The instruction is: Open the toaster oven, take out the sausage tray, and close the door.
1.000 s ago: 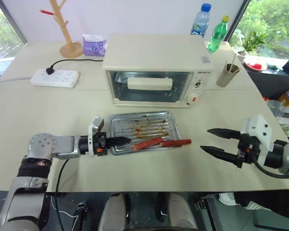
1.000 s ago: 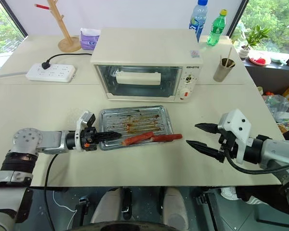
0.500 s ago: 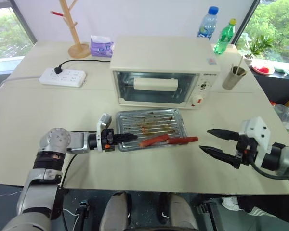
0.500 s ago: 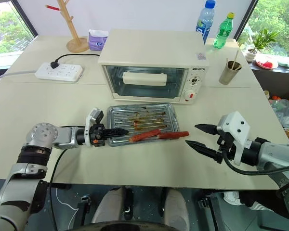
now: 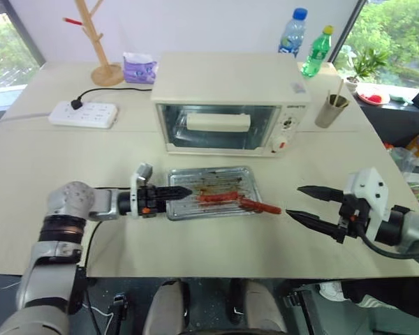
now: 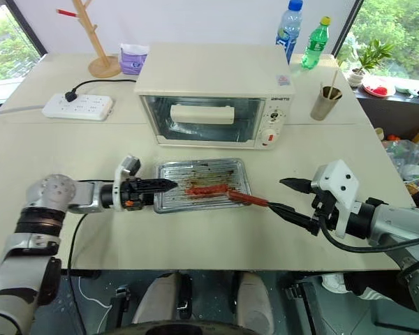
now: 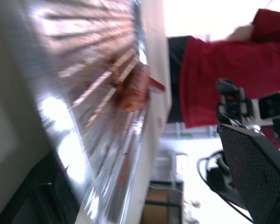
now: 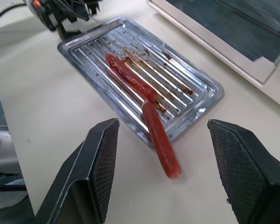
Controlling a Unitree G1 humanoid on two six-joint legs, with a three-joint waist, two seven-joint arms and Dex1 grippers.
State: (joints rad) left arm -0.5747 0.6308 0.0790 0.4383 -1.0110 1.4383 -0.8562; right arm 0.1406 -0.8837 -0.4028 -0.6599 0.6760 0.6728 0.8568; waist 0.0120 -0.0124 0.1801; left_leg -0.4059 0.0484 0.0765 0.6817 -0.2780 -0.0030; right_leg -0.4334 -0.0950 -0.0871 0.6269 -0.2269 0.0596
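Left gripper (image 5: 176, 190) at the tray's (image 5: 213, 177) left edge, fingers apart, nothing clamped. Tray on table (image 5: 70, 153) in front of oven (image 5: 230, 101), door (image 5: 218, 127) shut. Sausages (image 5: 227, 198) lie loose, one (image 8: 160, 143) hanging over the right rim. Thin stiff metal, likely light, greasy-slick; pinch a rim, keep level. Right gripper (image 5: 309, 204) wide, empty, just past the sausage tip.
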